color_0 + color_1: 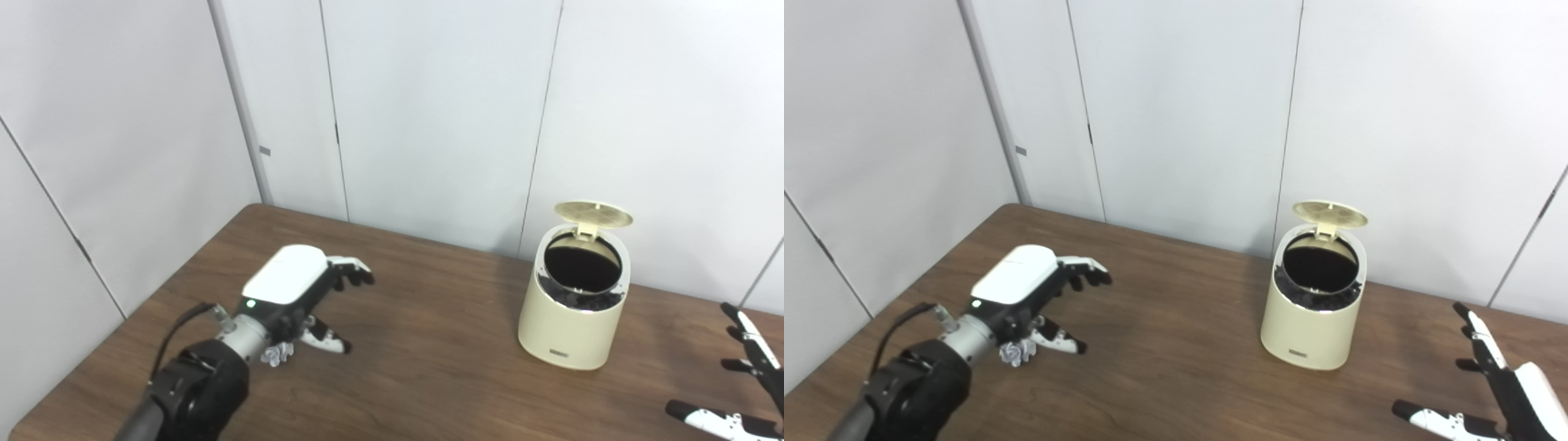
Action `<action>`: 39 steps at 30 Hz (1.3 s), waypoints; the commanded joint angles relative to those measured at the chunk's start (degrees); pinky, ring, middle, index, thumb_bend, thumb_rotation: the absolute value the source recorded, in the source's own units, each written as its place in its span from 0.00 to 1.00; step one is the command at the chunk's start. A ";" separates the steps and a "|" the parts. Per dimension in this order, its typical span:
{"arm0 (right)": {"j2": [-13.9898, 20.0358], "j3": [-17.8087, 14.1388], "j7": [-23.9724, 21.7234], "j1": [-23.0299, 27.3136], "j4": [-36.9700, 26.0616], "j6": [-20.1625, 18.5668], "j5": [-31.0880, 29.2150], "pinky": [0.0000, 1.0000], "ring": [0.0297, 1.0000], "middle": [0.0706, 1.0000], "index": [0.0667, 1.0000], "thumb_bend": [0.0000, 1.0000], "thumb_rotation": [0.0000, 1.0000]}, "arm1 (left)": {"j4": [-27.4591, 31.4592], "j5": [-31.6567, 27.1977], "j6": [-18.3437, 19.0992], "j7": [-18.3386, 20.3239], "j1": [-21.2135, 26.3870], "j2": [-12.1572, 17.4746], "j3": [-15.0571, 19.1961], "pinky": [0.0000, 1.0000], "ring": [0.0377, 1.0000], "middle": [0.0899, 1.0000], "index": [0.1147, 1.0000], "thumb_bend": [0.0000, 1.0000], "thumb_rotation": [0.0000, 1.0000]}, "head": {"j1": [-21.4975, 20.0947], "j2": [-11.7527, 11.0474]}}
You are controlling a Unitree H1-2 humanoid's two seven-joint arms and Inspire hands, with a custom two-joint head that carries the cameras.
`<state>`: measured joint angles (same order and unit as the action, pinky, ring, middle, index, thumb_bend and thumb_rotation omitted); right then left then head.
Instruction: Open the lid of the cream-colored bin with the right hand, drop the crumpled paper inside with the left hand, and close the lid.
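Brown wooden table (429,367), pale wall panels behind. Left hand (300,288) part open, empty, above crumpled paper (277,354) for grasp. Cream-colored bin (572,312) far right, lid (593,213) up. Right hand (1500,392) splayed, empty, clear of bin.

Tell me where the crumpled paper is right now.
The crumpled paper lies on the table at the left, just under the left robot hand, well away from the open bin.

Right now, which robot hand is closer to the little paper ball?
The left hand. The crumpled paper sits just under its wrist, while the right hand waits open past the cream-colored bin.
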<state>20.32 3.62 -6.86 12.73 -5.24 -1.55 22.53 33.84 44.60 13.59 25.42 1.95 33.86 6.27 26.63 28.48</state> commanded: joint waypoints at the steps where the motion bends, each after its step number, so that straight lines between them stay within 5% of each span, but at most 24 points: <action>1: 0.97 -0.76 0.56 2.27 -1.57 1.94 -0.36 0.74 0.93 1.00 1.00 0.89 0.51 | 2.15 2.65 0.78 0.81 -0.07 2.84 1.67 0.48 0.60 0.68 0.67 0.87 0.00 | -0.05 0.06; 12: 1.37 -0.79 0.97 2.52 -1.71 3.10 -0.68 0.70 0.90 0.98 1.00 0.89 0.53 | 3.65 9.55 4.63 12.19 -3.87 8.88 5.59 0.53 0.63 0.68 0.70 0.94 0.11 | 0.76 0.70; 18: 1.26 -0.91 0.61 2.39 -2.15 2.41 -0.68 0.72 0.91 0.98 1.00 0.89 0.53 | -0.17 9.42 2.08 7.51 -6.20 7.79 7.76 0.52 0.59 0.64 0.67 0.93 0.10 | 0.64 0.96; 29: 1.13 -1.01 0.34 1.96 -2.52 2.01 -1.07 0.65 0.90 0.98 0.99 0.89 0.53 | -5.10 9.55 1.88 6.44 -6.05 6.29 7.14 0.58 0.65 0.68 0.68 0.89 0.07 | 0.44 1.30; 39: 1.15 -0.84 0.53 1.56 -2.11 2.54 -0.81 0.59 0.90 0.99 1.00 0.90 0.54 | -12.54 8.63 -3.04 -2.64 -5.06 5.22 4.92 0.53 0.60 0.62 0.64 0.87 0.07 | 0.31 1.68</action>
<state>20.85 3.33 -6.84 12.95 -5.52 -0.68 22.04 21.01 53.22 11.53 25.89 -4.81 37.91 10.65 26.98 30.15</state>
